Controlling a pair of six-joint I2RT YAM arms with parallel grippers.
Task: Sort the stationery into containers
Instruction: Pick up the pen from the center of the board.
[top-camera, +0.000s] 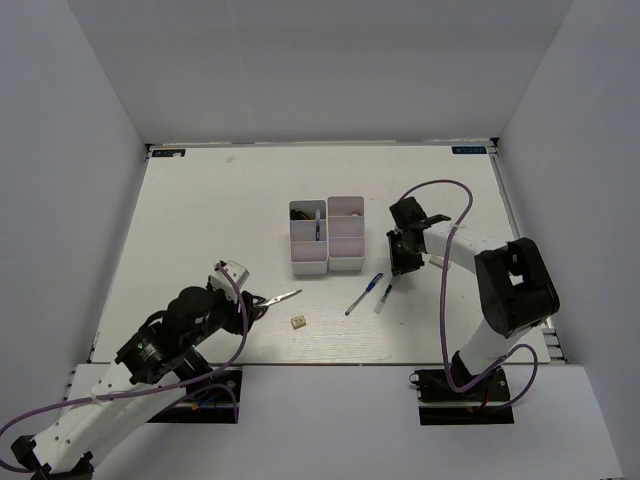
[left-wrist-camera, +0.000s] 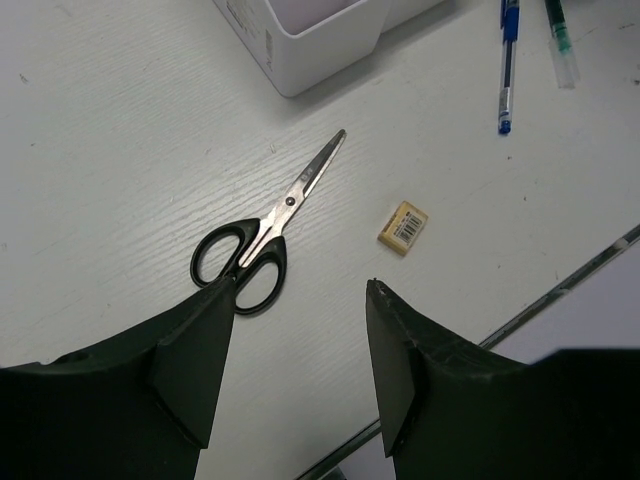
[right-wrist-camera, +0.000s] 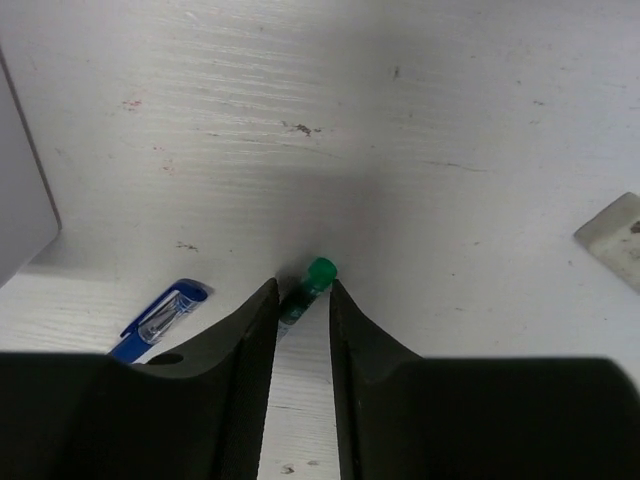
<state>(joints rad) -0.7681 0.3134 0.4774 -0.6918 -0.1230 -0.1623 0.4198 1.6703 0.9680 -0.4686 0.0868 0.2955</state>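
Where the slim pen (right-wrist-camera: 318, 270) lies on the table (right-wrist-camera: 400, 120), its green-capped end sits between the right gripper's (right-wrist-camera: 302, 300) narrowly parted fingers; whether they pinch it I cannot tell. A blue pen (right-wrist-camera: 160, 318) lies just beside. The left gripper (left-wrist-camera: 300, 290) hangs open by the scissors (left-wrist-camera: 262, 238).

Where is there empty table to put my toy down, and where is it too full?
Bare table lies left of the bins and behind them to the far edge. Crowded in front of the bins: scissors, beige block, blue pen and slim pen, with the left hand by the scissors and right hand at the slim pen.
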